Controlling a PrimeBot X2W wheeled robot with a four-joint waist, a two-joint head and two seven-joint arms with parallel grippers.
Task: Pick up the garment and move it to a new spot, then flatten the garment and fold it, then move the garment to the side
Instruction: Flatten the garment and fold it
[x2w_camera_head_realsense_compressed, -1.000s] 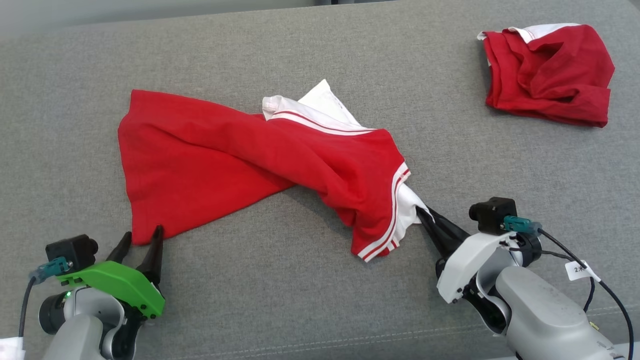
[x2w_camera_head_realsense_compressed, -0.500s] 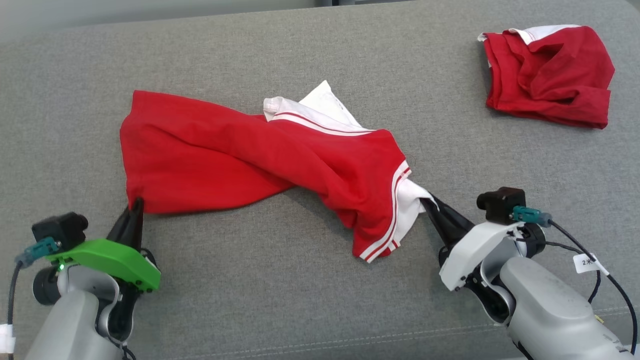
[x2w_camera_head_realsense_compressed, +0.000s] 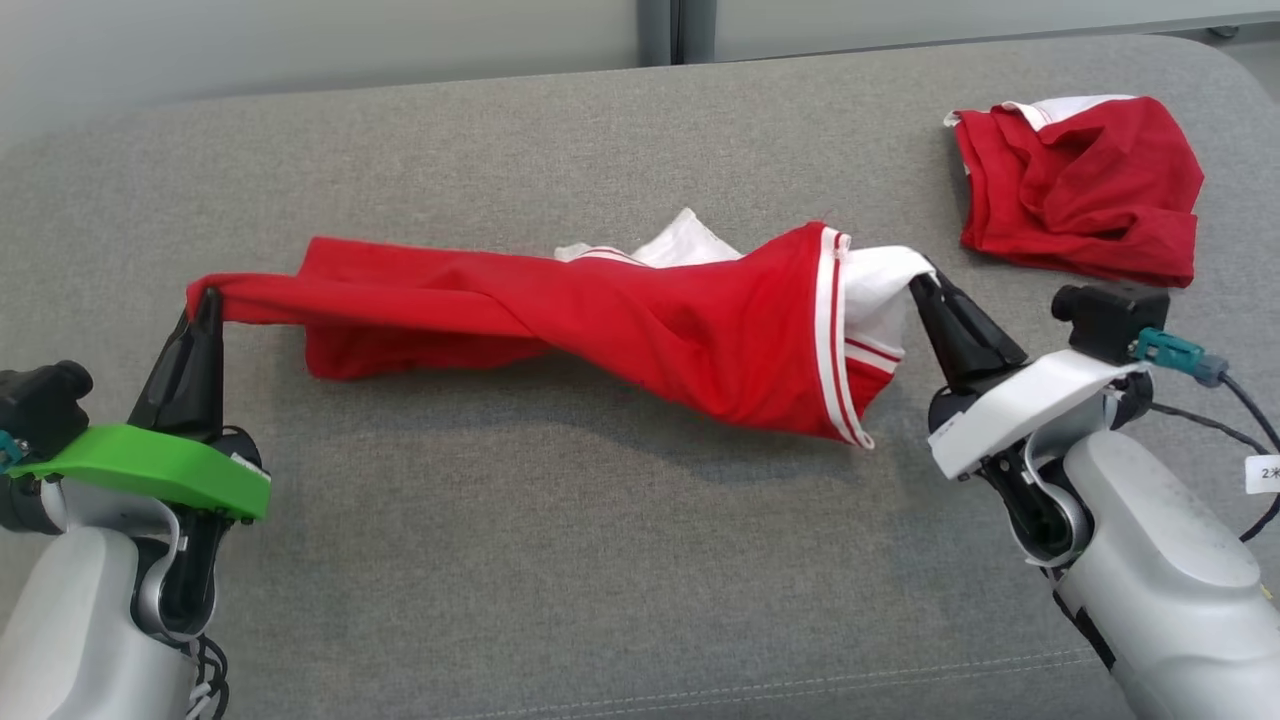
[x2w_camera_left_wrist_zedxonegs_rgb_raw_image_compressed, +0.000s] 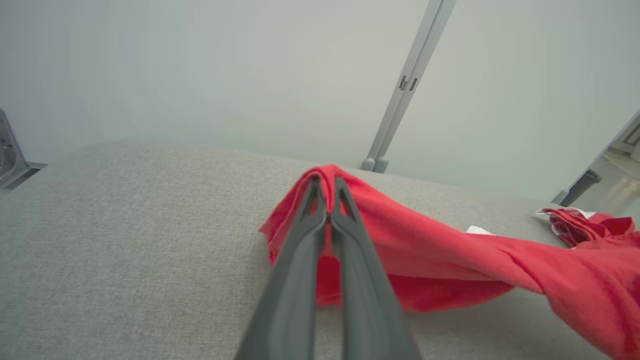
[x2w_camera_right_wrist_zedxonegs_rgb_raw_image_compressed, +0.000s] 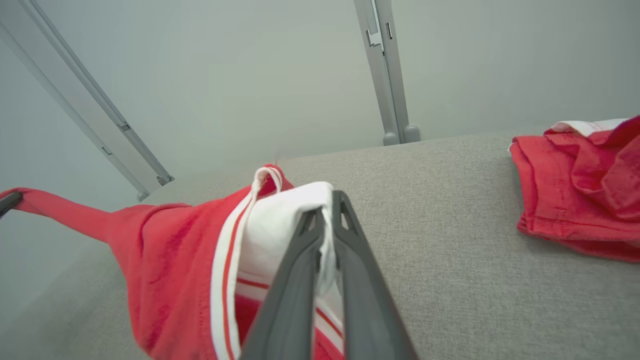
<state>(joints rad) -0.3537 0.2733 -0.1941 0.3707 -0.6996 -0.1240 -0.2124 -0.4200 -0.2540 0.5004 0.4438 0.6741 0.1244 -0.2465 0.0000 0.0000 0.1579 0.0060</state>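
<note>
Lifted since a second ago, the red, white-trimmed cotton garment (x2w_camera_head_realsense_compressed: 640, 320) hangs stretched over the grey fabric cushion (x2w_camera_head_realsense_compressed: 560, 520). Its red hem is clamped in the left gripper (x2w_camera_head_realsense_compressed: 207, 303), its white sleeve in the right gripper (x2w_camera_head_realsense_compressed: 920, 288). Pick-up is underway; next probably comes a level carry to a new spot

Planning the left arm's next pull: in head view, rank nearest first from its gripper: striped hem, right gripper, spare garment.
1. Striped hem, centre-right, on the held garment.
2. Right gripper, just past it.
3. Spare garment, far right, at the back.
</note>
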